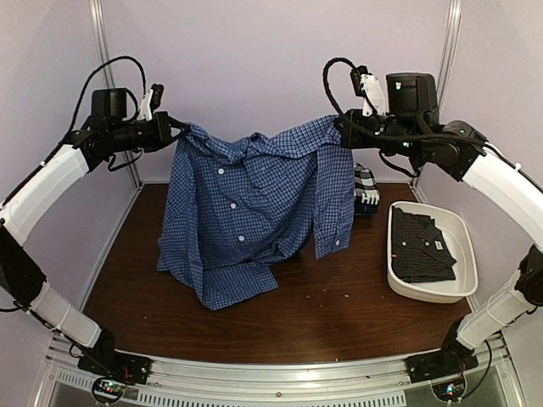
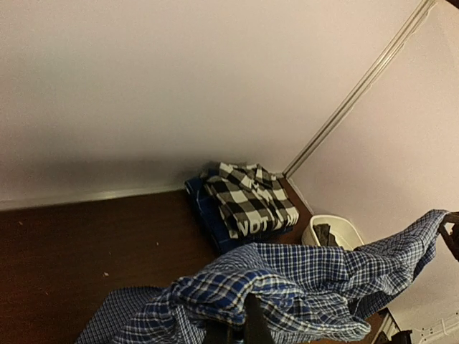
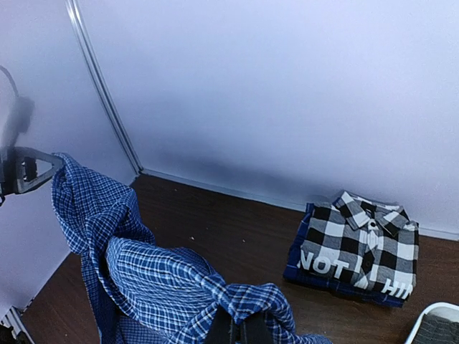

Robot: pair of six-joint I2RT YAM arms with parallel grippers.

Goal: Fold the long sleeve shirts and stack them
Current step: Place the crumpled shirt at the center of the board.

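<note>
Left gripper (image 1: 176, 127) and right gripper (image 1: 344, 127) each pinched a shoulder of the blue check shirt (image 1: 246, 203). It hung spread mid-frame, hem on the table (image 1: 339, 314) (likely to flatten it for folding). The folded stack (image 1: 366, 188) sat centre right, beside the tub (image 1: 428, 293).

Fine blue-white check: hanging shirt (image 1: 246, 212); large black-white check: folded shirt (image 3: 362, 244); white tub (image 1: 434, 294); dark brown table (image 1: 339, 314).

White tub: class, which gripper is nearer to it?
Right. The right gripper holds the blue-check shirt up near the tub; the left gripper holds it over the table's opposite side.
</note>
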